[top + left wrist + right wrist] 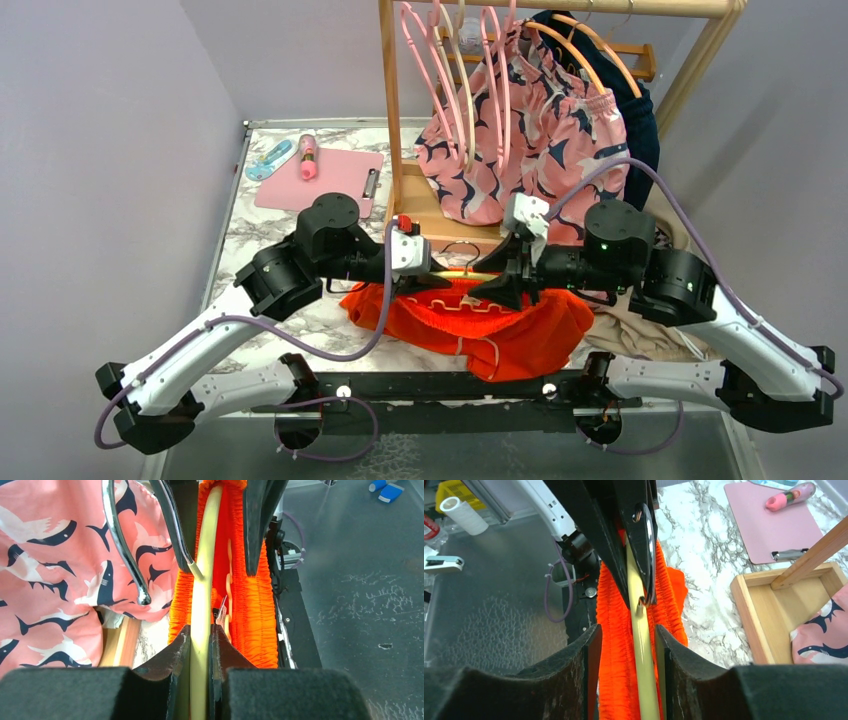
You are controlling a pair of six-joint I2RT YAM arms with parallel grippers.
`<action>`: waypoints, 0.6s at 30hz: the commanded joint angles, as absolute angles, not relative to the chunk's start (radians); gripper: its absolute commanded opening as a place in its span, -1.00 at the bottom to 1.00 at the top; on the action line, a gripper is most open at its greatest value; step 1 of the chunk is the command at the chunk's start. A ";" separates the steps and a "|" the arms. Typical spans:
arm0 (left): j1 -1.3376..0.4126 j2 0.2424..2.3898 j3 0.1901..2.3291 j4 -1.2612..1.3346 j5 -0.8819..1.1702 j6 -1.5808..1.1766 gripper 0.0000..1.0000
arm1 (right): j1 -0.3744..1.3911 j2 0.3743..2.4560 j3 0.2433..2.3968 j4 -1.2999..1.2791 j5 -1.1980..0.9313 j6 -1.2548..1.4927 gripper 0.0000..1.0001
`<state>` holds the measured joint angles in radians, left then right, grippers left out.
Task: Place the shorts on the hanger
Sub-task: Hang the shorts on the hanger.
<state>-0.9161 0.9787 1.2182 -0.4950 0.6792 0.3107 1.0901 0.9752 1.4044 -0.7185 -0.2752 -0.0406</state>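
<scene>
The orange-red shorts (480, 325) hang over the table's near middle. The pale-yellow hanger (462, 272) runs level above them between both grippers, its metal hook (460, 248) pointing to the rack. My left gripper (200, 627) is shut on the hanger (204, 580) bar. Gathered waistband of the shorts (255, 610) shows on both sides of the bar. My right gripper (628, 627) is open, its fingers (591, 650) astride the hanger (641, 645) and a fold of the shorts (611, 630). In the top view my left gripper (436, 276) and right gripper (496, 284) face each other.
A wooden rack (392, 120) at the back carries pink hangers (440, 70), orange hangers (590, 45) and shark-print pink shorts (530, 140). Its base tray (751, 625) sits beside the work spot. A pink clipboard (315, 180) lies back left, a beige garment (640, 335) at right.
</scene>
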 commanded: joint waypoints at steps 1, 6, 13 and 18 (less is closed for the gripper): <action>-0.913 0.919 1.198 -0.371 0.700 0.283 -1.00 | 1.095 0.901 1.331 -0.567 -0.278 0.009 -0.07; -0.914 0.911 1.193 -0.348 0.746 0.252 -1.00 | 1.095 0.892 1.289 -0.494 -0.273 0.031 -0.08; -0.913 0.913 1.189 -0.337 0.776 0.233 -1.00 | 1.095 0.933 1.300 -0.479 -0.304 0.030 -0.15; -0.913 0.908 1.182 -0.331 0.780 0.232 -1.00 | 1.095 0.951 1.304 -0.480 -0.326 0.033 -0.50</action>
